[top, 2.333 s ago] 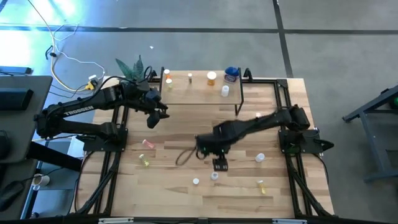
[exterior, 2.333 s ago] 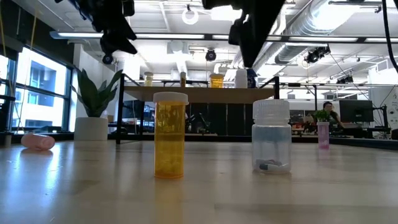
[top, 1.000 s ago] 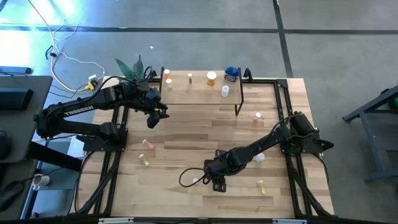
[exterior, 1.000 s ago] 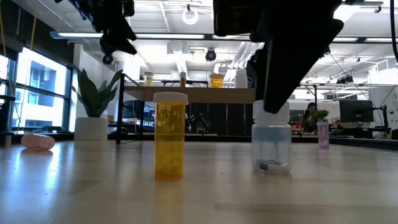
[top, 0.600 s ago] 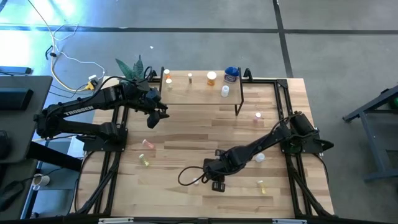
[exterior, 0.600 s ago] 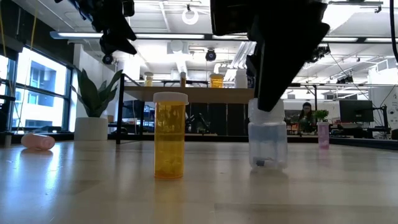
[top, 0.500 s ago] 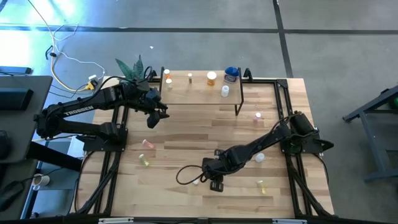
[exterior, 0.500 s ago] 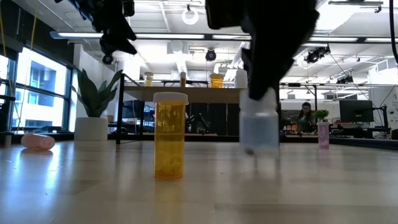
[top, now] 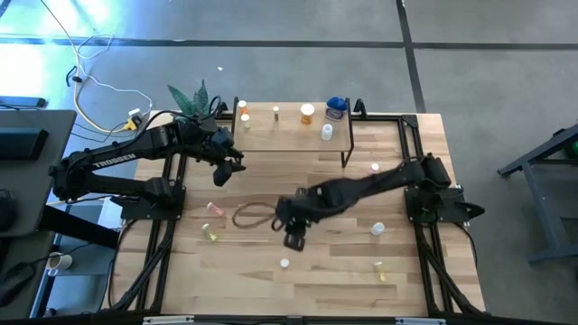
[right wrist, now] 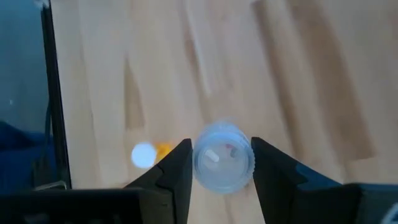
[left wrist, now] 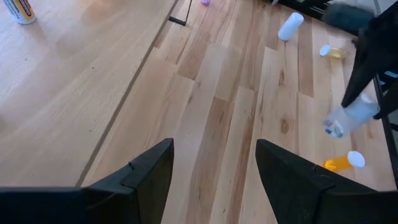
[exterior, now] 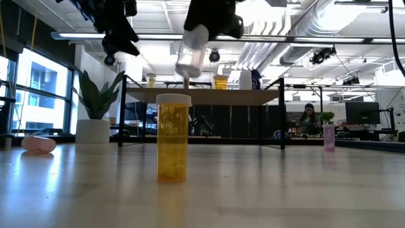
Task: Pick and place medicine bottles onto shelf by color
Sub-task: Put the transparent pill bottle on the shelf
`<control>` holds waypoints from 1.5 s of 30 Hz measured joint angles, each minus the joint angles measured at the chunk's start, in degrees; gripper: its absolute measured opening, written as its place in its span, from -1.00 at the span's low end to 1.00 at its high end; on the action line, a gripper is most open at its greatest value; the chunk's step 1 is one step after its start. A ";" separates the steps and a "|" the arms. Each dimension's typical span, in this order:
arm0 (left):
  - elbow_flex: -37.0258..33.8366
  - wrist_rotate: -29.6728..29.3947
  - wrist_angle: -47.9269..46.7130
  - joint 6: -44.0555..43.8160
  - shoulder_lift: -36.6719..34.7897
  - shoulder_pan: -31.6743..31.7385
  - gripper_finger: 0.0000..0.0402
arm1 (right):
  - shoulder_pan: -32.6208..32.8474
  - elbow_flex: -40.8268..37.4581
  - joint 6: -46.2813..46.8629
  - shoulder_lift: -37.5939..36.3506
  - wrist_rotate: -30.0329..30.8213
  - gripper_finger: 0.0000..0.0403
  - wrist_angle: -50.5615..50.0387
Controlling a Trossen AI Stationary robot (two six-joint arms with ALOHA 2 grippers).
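Pinching a clear bottle [exterior: 191,49] by its cap, the right gripper [right wrist: 221,163] holds it aloft at upper centre of the low view, long axis tilted, base lower left. Left gripper [left wrist: 214,163] spread, upper left.

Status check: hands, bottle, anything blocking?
Right hand shut on clear bottle, lifted above table mid-board. Left hand open, waiting by shelf. Yellow bottle stands below; nothing seen blocking.
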 joint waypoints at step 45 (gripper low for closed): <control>0.00 -22.87 11.04 1.17 0.07 0.17 0.07 | -41.09 22.98 -25.06 1.41 -9.44 -0.38 -23.86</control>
